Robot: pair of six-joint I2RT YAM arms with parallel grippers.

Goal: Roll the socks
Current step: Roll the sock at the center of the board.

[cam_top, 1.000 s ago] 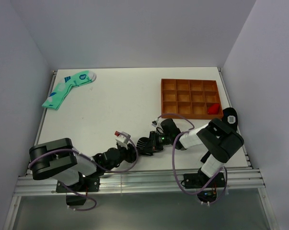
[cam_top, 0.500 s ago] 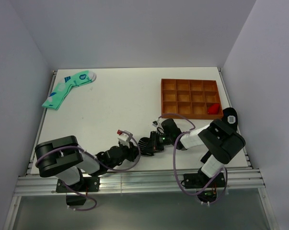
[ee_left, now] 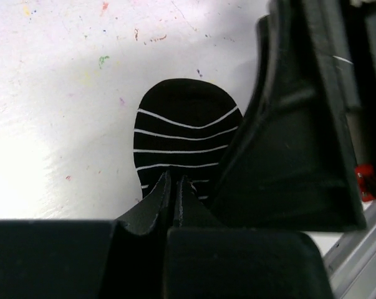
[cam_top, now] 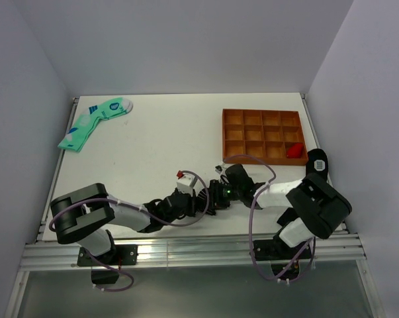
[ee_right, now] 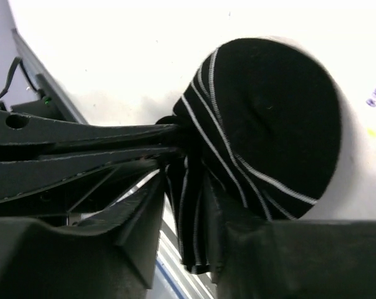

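The black socks with thin white stripes (cam_top: 210, 199) lie bunched between my two grippers near the table's front edge. In the left wrist view the striped toe end (ee_left: 178, 134) lies flat on the white table, and my left gripper (ee_left: 173, 182) is shut on its near edge. In the right wrist view the socks form a rounded bundle (ee_right: 269, 118), with a fold hanging between the fingers of my right gripper (ee_right: 188, 205), which is opening. The left gripper's fingers (ee_right: 81, 146) reach in from the left and pinch the same bundle. In the top view the left gripper (cam_top: 198, 203) meets the right gripper (cam_top: 218, 195).
Mint-green socks (cam_top: 93, 121) lie at the far left. An orange compartment tray (cam_top: 262, 136) with a red item (cam_top: 294, 151) stands at the far right. A small black object with a white patch (cam_top: 318, 161) lies by the right edge. The table's front rail (cam_top: 186, 242) is close behind both grippers.
My left gripper has moved right along the front edge and closed in on the socks at the right gripper. The right gripper has shifted slightly right with the socks.
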